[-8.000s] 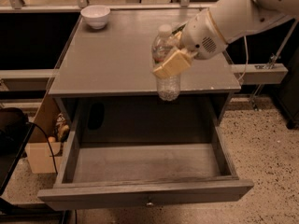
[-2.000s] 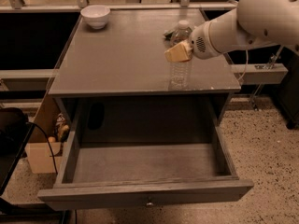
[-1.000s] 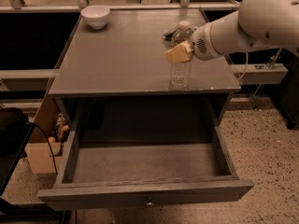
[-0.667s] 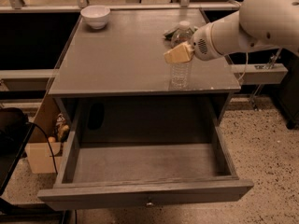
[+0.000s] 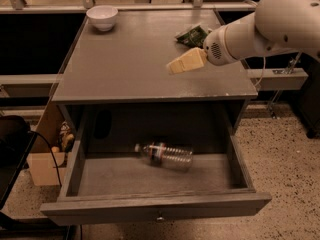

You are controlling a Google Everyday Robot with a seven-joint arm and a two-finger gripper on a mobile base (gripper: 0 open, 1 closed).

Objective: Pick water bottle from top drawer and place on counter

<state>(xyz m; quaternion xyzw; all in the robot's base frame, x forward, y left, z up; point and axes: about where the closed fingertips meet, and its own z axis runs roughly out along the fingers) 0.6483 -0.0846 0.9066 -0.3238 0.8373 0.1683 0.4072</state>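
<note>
The bottle (image 5: 167, 155) lies on its side in the open drawer (image 5: 155, 207), its long way going left to right and its cap pointing left. A moment ago it stood up on the counter (image 5: 125, 59) at the gripper; now it is down in the drawer. The gripper (image 5: 176, 65) hangs over the right part of the counter with nothing in it, and I cannot tell how far open it is.

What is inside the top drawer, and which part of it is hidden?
The water bottle lies on its side in the top drawer, cap pointing left. Its front panel hides the nearest strip of its floor. The claw hangs above the counter.
</note>
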